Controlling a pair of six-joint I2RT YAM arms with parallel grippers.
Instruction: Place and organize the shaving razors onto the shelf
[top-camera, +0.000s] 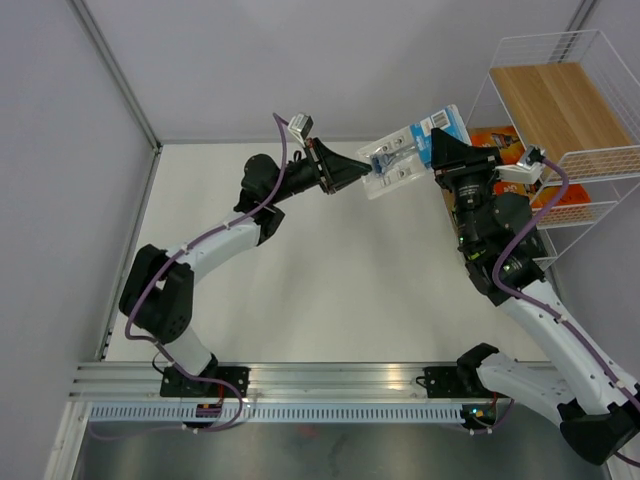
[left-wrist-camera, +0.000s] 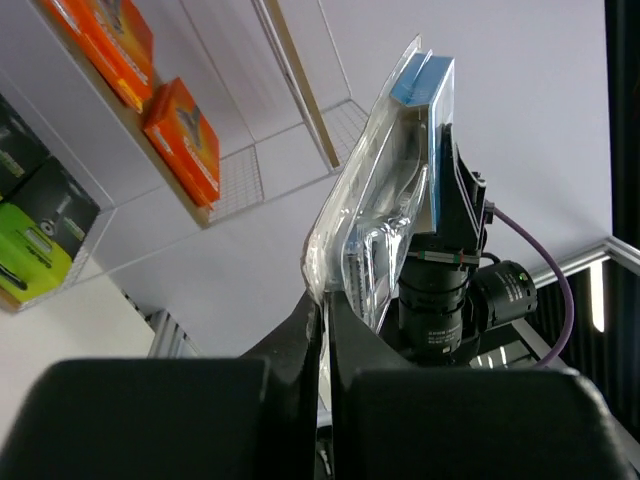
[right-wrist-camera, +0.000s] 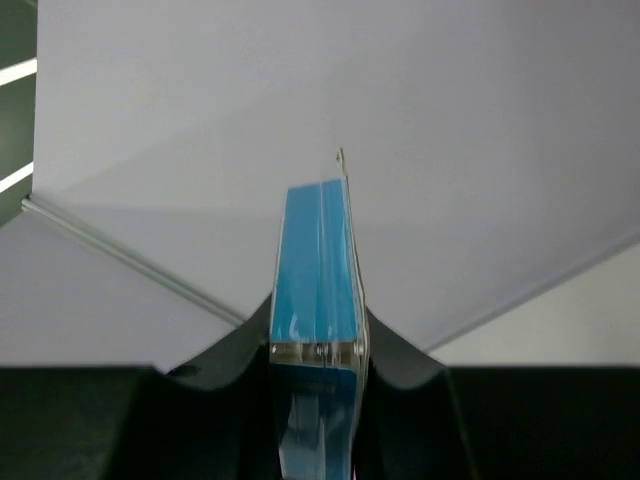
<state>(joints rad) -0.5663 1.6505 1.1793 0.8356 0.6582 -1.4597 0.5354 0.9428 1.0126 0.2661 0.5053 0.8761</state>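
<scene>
The clear blister razor pack (top-camera: 410, 150) with blue card hangs in the air at the table's far side, held from both ends. My left gripper (top-camera: 365, 172) is shut on its clear lower-left edge (left-wrist-camera: 330, 290). My right gripper (top-camera: 437, 148) is shut on its blue-card end (right-wrist-camera: 315, 330), seen edge-on. The white wire shelf (top-camera: 570, 120) with wood tiers stands at the far right. Two orange packs (left-wrist-camera: 185, 140) lie on a middle tier, and black packs with lime-green ends (left-wrist-camera: 30, 240) on a lower tier.
The grey enclosure walls (top-camera: 350, 60) rise close behind the held pack. The shelf's top wood tier (top-camera: 555, 105) is bare. My right arm (top-camera: 500, 230) stands directly in front of the shelf's lower tiers.
</scene>
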